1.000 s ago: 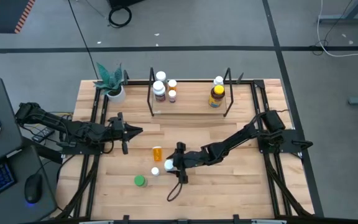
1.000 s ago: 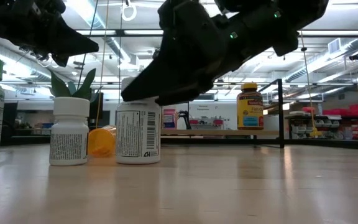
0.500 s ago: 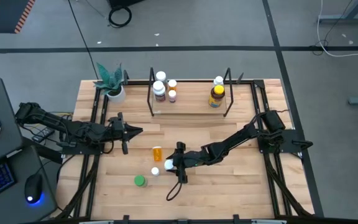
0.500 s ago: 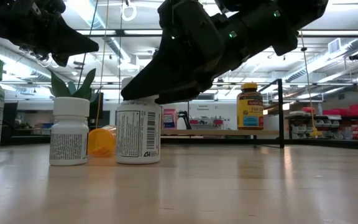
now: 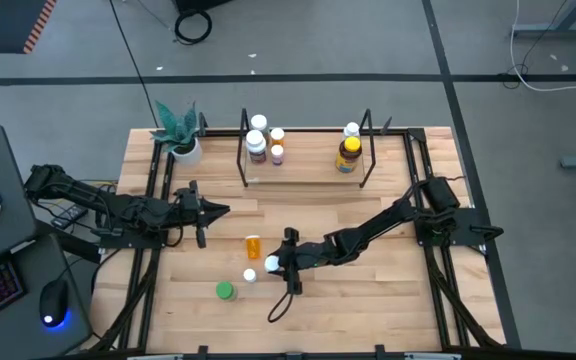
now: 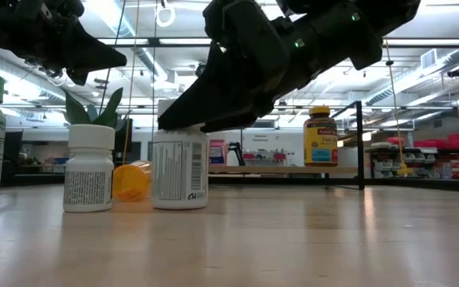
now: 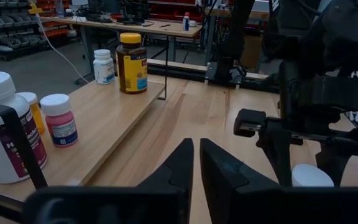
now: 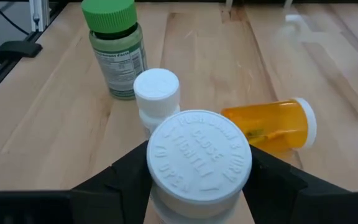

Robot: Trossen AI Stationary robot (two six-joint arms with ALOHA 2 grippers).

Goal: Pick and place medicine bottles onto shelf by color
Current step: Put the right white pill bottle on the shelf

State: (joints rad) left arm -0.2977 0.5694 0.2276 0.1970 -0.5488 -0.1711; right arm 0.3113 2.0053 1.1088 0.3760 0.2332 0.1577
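My right gripper (image 8: 199, 163) is shut on the cap of a white medicine bottle (image 6: 180, 171) that stands on the table at centre (image 5: 271, 264). Beside it stand a smaller white-capped bottle (image 8: 157, 93) and a green-capped bottle (image 8: 114, 50). An orange bottle (image 8: 269, 124) lies on its side. My left gripper (image 7: 197, 155) is shut and hovers left of centre (image 5: 211, 210), touching nothing. The shelf (image 5: 308, 168) at the far edge carries several bottles, among them an amber one with a yellow lid (image 5: 348, 155). My right gripper pinches the white bottle's cap (image 8: 199, 155) between its two fingers (image 8: 126, 171), one on each side of the cap's rim. It comes slanting down from the table's right. The bottle stands about upright with its base on the table (image 6: 180, 206).
A potted plant (image 5: 180, 135) stands at the far left corner. Black rails (image 5: 153, 180) run along both table sides. A laptop and a mouse (image 5: 53, 300) lie left of the table. Bare wood stretches between the shelf and the loose bottles.
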